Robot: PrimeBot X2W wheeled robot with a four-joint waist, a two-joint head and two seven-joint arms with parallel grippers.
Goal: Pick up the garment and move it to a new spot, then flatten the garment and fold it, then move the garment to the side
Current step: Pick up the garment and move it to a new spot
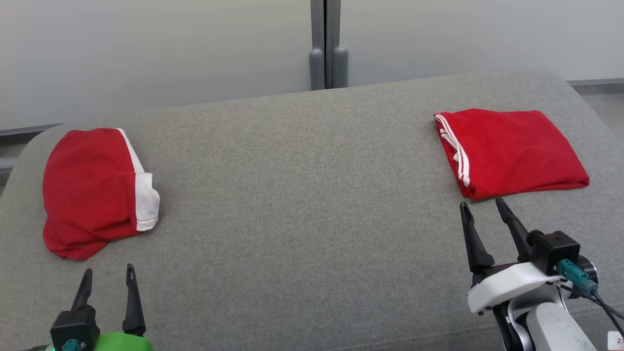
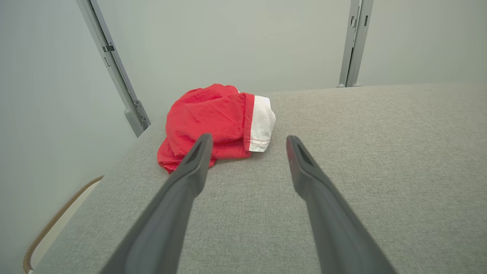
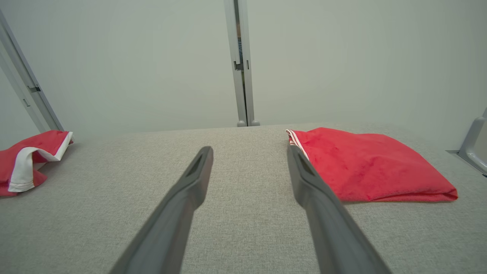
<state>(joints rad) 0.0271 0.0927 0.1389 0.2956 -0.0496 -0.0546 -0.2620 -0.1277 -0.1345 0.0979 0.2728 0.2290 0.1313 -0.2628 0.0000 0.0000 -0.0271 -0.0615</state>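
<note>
Left hand (image 1: 108,268) wide near crumpled red garment (image 1: 90,190), right hand (image 1: 481,202) wide beside folded red garment (image 1: 516,151), grey woven surface (image 1: 302,195)

1. The left gripper (image 1: 108,268) is cut off by the head view's bottom edge just below its fingers; its green mount (image 1: 122,341) shows as a sliver.
2. In the left wrist view, one finger (image 2: 190,167) of it covers part of the near edge of the crumpled garment (image 2: 213,114) ahead.
3. Far left of the right gripper (image 3: 249,148), that garment runs off the picture's edge.
4. A right gripper finger hides the folded garment's (image 3: 365,163) nearest corner.
5. Low and left of the left gripper, a brown curved rim (image 2: 49,225) is cropped and unidentifiable.
6. A label (image 1: 616,340) behind and right of the right gripper is cropped and unreadable.
</note>
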